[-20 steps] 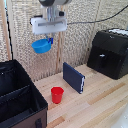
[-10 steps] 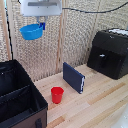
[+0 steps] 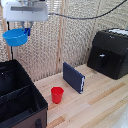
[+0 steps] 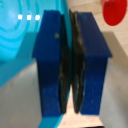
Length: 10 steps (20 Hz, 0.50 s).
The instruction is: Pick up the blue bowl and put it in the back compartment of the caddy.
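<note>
High at the exterior view's left, the blue bowl [image 3: 15,37] hangs in the air with my gripper [image 3: 27,32] shut on its rim. It is above the caddy [image 3: 37,93], a large black bin at the lower left, roughly over the back compartment [image 3: 10,78], which lies behind a black divider [image 3: 18,95]. In the wrist view the two blue fingers [image 4: 52,60] clamp the rim of the bowl [image 4: 15,45], and my gripper [image 4: 71,60] fills most of the picture.
A small red cup [image 3: 57,94] stands on the wooden table beside the caddy and also shows in the wrist view [image 4: 114,11]. A dark-blue book [image 3: 74,77] stands on edge mid-table. A black boxy machine [image 3: 110,52] sits at the right.
My gripper has carried the bowl toward the exterior view's left, from above the table to above the caddy. The cup, book and machine have not moved.
</note>
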{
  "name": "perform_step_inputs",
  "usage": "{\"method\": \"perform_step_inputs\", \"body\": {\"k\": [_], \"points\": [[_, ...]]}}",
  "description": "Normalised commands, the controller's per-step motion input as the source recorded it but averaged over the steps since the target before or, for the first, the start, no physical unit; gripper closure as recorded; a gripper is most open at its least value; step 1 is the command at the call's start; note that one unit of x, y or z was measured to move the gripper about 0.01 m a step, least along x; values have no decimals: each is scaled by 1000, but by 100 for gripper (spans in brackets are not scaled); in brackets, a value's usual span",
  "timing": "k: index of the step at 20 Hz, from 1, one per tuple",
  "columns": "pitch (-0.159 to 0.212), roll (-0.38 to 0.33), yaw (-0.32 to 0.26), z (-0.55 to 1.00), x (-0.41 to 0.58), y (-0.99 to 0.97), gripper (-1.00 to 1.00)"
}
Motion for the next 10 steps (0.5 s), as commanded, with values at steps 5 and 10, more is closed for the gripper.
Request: {"method": "perform_step_inputs", "body": {"k": [5,10], "points": [[0,-77,36,-375,46,786,100],[-15,-88,33,-486,30,637,100]]}}
